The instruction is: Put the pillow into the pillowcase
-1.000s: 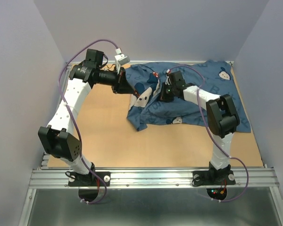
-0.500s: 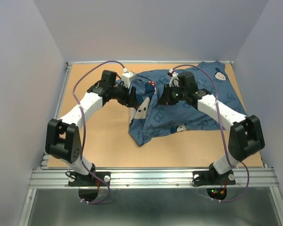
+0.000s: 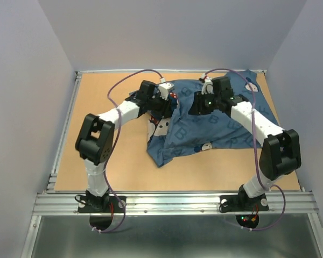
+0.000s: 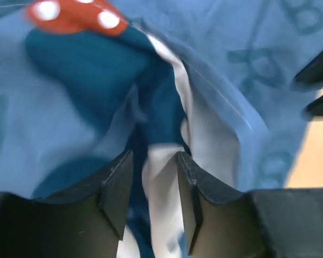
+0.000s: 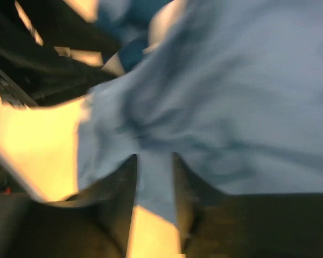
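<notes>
The blue pillowcase (image 3: pixel 220 126), printed with darker blue letters and mouse faces, lies bunched on the right half of the table. Its left edge is pulled up between the two grippers. My left gripper (image 3: pixel 167 105) is part open around a fold of blue and white pillowcase cloth (image 4: pixel 156 177), which sits between its fingers (image 4: pixel 118 183). My right gripper (image 3: pixel 196 106) is part open at a pale blue edge of the pillowcase (image 5: pixel 153 177); that view is blurred. No pillow with a yellow-green band shows in any view.
The wooden table top (image 3: pixel 107 156) is walled by grey panels at the left, back and right. A metal rail (image 3: pixel 172 201) runs along the near edge by the arm bases. Purple cables (image 3: pixel 129 80) loop over both arms.
Both arms moved right and the grippers came close together near the table's middle. The left gripper moved right onto the cloth. The pillowcase's left edge is drawn up and bunched.
</notes>
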Robot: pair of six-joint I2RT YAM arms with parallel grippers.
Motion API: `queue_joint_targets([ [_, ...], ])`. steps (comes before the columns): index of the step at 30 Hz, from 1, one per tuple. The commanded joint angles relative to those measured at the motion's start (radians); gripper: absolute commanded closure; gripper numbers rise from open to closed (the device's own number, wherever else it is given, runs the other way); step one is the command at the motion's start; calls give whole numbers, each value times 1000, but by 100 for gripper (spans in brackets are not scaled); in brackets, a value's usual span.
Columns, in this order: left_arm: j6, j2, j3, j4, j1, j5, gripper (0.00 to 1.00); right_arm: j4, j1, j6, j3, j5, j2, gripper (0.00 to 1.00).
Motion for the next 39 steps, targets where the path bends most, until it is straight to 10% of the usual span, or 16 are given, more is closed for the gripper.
queue_joint_targets([
  [1, 111, 160, 165, -167, -75, 44, 55, -107, -175, -138, 133, 81, 7, 55],
  [13, 183, -149, 5, -275, 212, 136, 26, -313, -414, -600, -34, 58, 44, 33],
  [17, 362, -221, 24, -460, 318, 122, 23, -233, -291, -525, -74, 38, 198, 32],
  [19, 465, -252, -1, -536, 361, 76, 1, -189, -244, -419, -34, -14, 243, 30],
  [27, 643, -392, -151, -642, 422, 10, 1, -67, -98, -139, 343, -69, 460, 23],
  [31, 722, -448, -237, -633, 434, -68, 1, -142, -116, -293, 301, 46, 318, 0],
  [39, 740, -413, -295, -539, 540, -136, 1, -317, -217, -532, -67, 247, -85, 0],
])
